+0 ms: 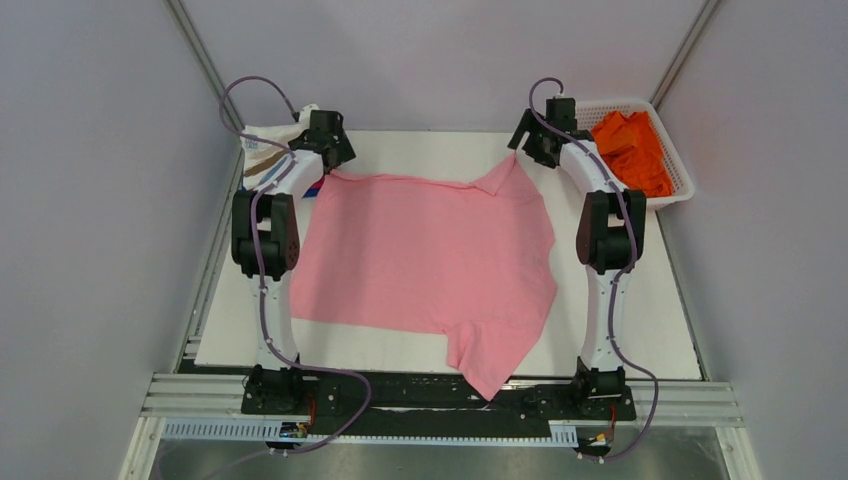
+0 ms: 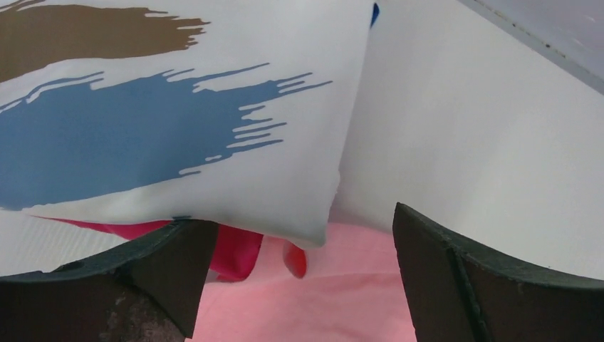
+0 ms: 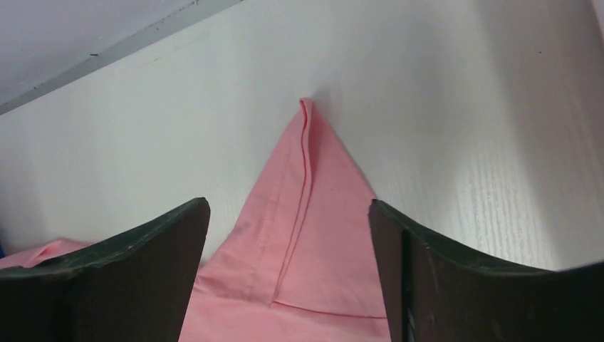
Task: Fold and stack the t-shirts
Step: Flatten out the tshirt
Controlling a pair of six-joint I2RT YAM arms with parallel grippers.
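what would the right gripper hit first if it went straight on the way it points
Most likely the pink tee: its sleeve corner lies straight ahead of the open right gripper, on the table. Depth is hard to judge.

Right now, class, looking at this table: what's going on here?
A pink tee lies spread on the table, not yet folded. The left arm reaches to its far corner, beside a folded print tee. The right arm is over the far sleeve. Both sets of jaws are open. Orange tees sit in the basket.
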